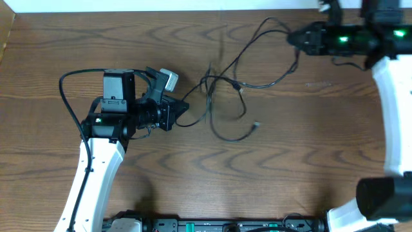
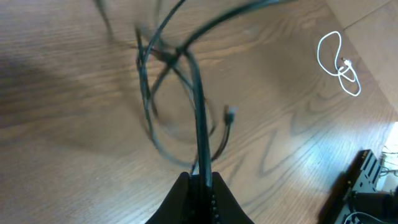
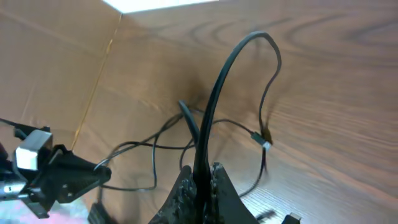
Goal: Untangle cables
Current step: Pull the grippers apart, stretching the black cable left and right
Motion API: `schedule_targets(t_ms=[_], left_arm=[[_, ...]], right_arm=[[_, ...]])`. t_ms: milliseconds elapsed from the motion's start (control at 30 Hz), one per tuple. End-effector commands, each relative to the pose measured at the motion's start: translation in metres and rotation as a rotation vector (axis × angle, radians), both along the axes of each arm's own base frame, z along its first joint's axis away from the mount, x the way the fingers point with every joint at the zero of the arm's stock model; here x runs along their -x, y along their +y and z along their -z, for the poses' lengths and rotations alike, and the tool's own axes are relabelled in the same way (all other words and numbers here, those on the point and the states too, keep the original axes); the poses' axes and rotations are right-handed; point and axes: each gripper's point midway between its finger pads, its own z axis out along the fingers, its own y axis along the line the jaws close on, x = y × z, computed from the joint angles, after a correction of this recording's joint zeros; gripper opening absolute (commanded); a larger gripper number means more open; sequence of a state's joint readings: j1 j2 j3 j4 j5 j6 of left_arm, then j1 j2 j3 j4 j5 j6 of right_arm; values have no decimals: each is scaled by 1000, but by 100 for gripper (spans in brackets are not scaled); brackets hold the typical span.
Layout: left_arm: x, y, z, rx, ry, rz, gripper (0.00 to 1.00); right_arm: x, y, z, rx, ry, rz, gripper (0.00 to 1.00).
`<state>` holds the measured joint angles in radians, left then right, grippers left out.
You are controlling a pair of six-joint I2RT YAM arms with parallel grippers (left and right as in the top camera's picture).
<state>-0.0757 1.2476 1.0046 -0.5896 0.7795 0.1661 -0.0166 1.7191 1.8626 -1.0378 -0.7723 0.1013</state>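
Currently both end effectors are clenched on black cord. Left end effector: dark, wedge-shaped fingers pinched on one strand of the black cables, which rises straight from the grip and looks thick and blurred this close to the lens. Right end effector: ribbed black fingers shut on another black strand, which climbs in a smooth arch, bends sharply at its top and drops to a small plug with a pale tip.

Cables are thin, round, matte black and limp. They hang above the desk as loose loops that cross one another about midway between the two arms. One crossing point sits just beyond the left fingers, with several strands over each other; which goes over which I cannot tell. A second small plug end hangs beside the near loop. From the tangle one long strand runs up and right to the right end effector at the far edge of the desk.

Desk surface is brown wood-grain laminate, smooth, with a slight sheen.

Farther off, a white cable lies well apart from the black ones in a narrow loop with a small knot of turns at one end. Some black hardware stands at the desk edge; detail is too dark to make out. The left arm shows beyond the tangle in the right wrist view, black with a grey block on top. A tan board borders the desk behind it.
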Motion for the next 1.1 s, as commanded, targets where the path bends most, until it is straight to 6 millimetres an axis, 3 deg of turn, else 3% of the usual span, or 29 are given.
schedule_targets(t_ms=[0, 200, 333, 433, 567, 633, 933, 1067], left_arm=[[-1, 2, 3, -18, -15, 6, 8], [-6, 8, 6, -53, -24, -29, 8], [-22, 24, 5, -105, -65, -106, 8], [-42, 46, -6, -75, -101, -219, 8], [-67, 88, -27, 12, -137, -407, 8], [-74, 121, -33, 40, -142, -522, 8], [-68, 212, -43, 155, -111, -815, 8], [-62, 254, -50, 222, -110, -970, 8]], right_arm=[[3, -18, -7, 30, -15, 49, 1], [3, -65, -1, 101, 15, 191, 1], [7, -99, 5, 139, 54, 286, 1], [13, -126, 4, 148, 63, 346, 1], [26, -169, 2, 168, 79, 455, 1], [38, -198, 3, 195, 98, 535, 1], [89, -286, 0, 200, 158, 815, 1], [108, -314, -5, 160, 164, 919, 1]])
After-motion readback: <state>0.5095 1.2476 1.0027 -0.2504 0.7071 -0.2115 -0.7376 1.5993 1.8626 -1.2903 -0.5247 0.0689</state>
